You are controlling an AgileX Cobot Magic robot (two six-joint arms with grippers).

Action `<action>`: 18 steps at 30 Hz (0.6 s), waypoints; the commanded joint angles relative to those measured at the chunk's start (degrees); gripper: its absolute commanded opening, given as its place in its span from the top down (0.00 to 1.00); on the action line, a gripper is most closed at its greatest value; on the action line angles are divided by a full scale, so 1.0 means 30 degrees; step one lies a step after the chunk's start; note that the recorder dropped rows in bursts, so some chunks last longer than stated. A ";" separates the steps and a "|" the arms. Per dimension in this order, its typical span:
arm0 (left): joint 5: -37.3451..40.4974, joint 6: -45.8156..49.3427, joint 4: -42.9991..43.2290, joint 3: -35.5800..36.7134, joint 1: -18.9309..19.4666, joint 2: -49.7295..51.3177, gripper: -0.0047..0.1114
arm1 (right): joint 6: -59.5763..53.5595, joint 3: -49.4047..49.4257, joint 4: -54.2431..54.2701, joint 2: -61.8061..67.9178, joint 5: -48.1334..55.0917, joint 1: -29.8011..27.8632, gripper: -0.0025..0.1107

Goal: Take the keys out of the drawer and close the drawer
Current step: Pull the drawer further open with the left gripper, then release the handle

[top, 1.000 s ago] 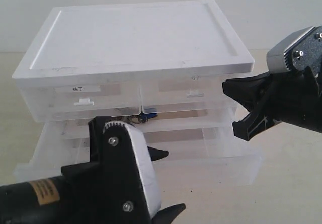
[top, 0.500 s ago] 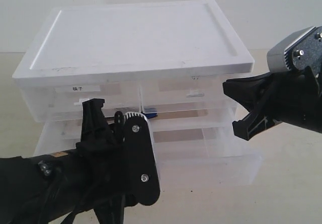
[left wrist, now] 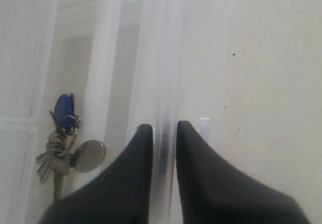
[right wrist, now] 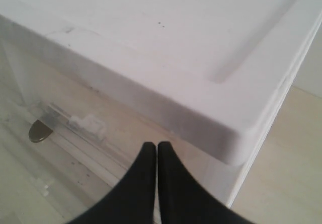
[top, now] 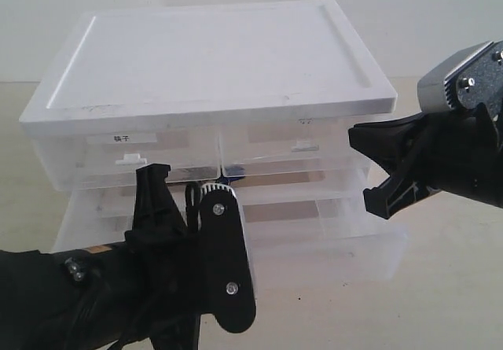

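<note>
The keys [left wrist: 58,156], dull silver on a ring with a blue fob [left wrist: 64,108] and a round metal tag [left wrist: 89,155], lie inside the pulled-out bottom drawer [top: 338,248]. In the exterior view only a bit of blue [top: 228,179] shows past my left arm [top: 118,287]. My left gripper [left wrist: 161,128] has its fingers on either side of the drawer's clear front wall [left wrist: 163,83], closed against it, with the keys just inside. My right gripper [right wrist: 157,144] is shut and empty, hovering off the cabinet's front right corner [right wrist: 236,143]. It also shows on the right of the exterior view [top: 401,161].
The translucent cabinet has a white lid [top: 212,51] and two shut upper drawers, one bearing a label [top: 122,138]. Bare beige tabletop [top: 440,287] lies in front of the open drawer and to its right.
The left gripper has turned a little, sunk a little and gone from open to closed on the drawer's front wall. The right arm and the drawer have not moved.
</note>
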 commanded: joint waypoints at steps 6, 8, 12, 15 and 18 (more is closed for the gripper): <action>0.0482 0.0067 -0.0925 0.0151 -0.1942 -0.1342 0.92 | 0.0019 -0.0049 0.0264 -0.0028 0.0136 -0.0151 0.98; 0.0109 0.0067 -0.1127 0.0397 -0.2199 -0.1724 0.92 | 0.0019 -0.0049 0.0264 -0.0028 0.0136 -0.0151 0.98; -0.0184 0.0067 -0.1575 0.1459 -0.2307 -0.2288 0.92 | 0.0019 -0.0049 0.0264 -0.0028 0.0136 -0.0151 0.98; -0.0108 0.0067 -0.1945 0.2385 -0.2307 -0.2450 0.92 | 0.0019 -0.0049 0.0264 -0.0028 0.0136 -0.0151 0.98; 0.0241 0.0067 -0.2130 0.2686 -0.2307 -0.2450 0.92 | 0.0019 -0.0049 0.0264 -0.0028 0.0136 -0.0151 0.98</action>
